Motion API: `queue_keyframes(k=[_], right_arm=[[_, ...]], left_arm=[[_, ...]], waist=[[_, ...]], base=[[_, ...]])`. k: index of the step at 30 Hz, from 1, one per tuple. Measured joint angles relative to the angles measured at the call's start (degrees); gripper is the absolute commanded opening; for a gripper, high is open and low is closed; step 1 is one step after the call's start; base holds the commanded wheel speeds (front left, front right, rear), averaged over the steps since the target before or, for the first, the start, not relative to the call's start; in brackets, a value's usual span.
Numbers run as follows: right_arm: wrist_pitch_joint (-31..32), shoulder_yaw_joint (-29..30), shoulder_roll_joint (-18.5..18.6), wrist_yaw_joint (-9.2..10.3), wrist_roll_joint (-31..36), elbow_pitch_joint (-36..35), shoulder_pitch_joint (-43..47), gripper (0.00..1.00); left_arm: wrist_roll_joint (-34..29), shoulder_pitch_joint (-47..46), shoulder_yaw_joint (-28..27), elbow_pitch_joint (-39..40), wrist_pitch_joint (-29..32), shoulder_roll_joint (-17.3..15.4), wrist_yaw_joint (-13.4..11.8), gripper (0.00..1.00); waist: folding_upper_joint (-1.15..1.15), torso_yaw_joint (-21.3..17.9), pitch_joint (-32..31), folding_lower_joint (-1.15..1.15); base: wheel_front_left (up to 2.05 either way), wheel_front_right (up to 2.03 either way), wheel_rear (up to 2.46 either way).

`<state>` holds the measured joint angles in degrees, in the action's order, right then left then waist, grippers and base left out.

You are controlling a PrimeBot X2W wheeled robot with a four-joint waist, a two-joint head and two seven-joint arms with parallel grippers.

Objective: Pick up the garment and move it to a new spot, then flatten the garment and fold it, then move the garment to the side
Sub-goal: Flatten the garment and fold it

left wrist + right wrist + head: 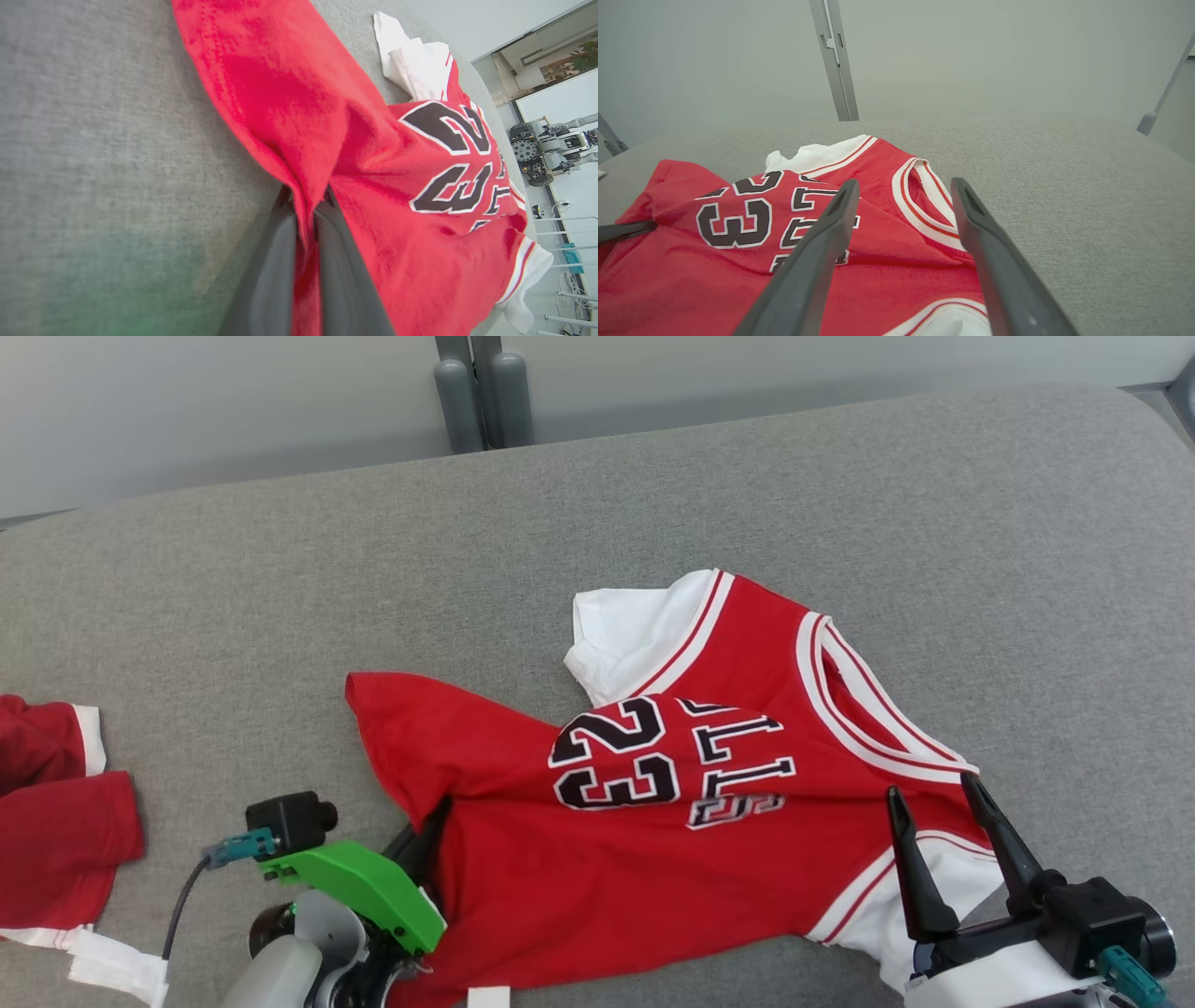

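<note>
Pinching a fold of the rumpled red jersey (597, 868) tight, left claw (306, 205) has its grip, right claw (932, 788) gapes wide near the collar; moving, flattening, folding not yet done.

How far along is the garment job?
Done: nothing yet; the red-and-white number 23 jersey lies rumpled on the grey fabric surface. In hand: left gripper shut on a red fold at its edge; right gripper open near a white sleeve. Left: lift, relocate, flatten, fold, set aside.
</note>
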<state>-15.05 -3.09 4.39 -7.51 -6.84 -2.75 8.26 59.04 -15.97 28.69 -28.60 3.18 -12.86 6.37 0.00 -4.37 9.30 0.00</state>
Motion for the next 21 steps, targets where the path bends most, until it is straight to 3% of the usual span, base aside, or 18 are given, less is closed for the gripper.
queue_keyframes(k=[8, 9, 10, 11, 17, 21], right_arm=[[0.0, -0.85, 0.71, 0.0, 0.15, 0.56, -0.35, 1.0], [0.0, -0.96, 0.8, 0.0, 0.14, 0.63, -0.35, 1.0], [-0.01, -1.07, 0.88, 0.0, 0.14, 0.71, -0.34, 1.0], [0.0, -1.14, 0.94, 0.0, 0.14, 0.81, -0.34, 1.0], [0.0, -0.52, 0.91, 0.0, 0.3, 0.43, -0.24, 1.0], [0.0, 1.57, 0.82, 0.0, 0.91, -1.32, 0.62, 1.0]], left_arm=[[-4.7, -6.13, -2.04, -9.81, -10.48, 0.21, -1.44, 0.0], [-6.22, -7.0, -1.93, -11.18, -12.07, 0.08, -1.92, 0.35], [-6.43, -7.76, -2.01, -12.43, -13.03, 0.07, -1.92, 0.5], [-6.44, -8.32, -2.21, -13.47, -13.97, 0.3, -1.92, 1.0], [-10.48, -9.16, -3.72, -14.9, -17.93, -0.38, -3.44, 1.0], [-16.84, -3.99, -12.63, -3.19, -18.25, -1.45, -6.09, 1.0]], waist=[[0.0, 0.25, -0.71, 0.0], [0.0, 0.22, -0.83, 0.0], [0.0, 0.17, -0.92, 0.0], [0.0, 0.12, -0.98, 0.0], [0.0, -0.12, -1.99, 0.0], [0.0, 0.22, -3.36, 0.0]], base=[[0.0, 0.0, 0.0], [0.0, 0.0, 0.0], [0.0, 0.0, 0.0], [0.0, 0.0, 0.0], [0.0, 0.0, 0.0], [0.0, 0.0, 0.0]])
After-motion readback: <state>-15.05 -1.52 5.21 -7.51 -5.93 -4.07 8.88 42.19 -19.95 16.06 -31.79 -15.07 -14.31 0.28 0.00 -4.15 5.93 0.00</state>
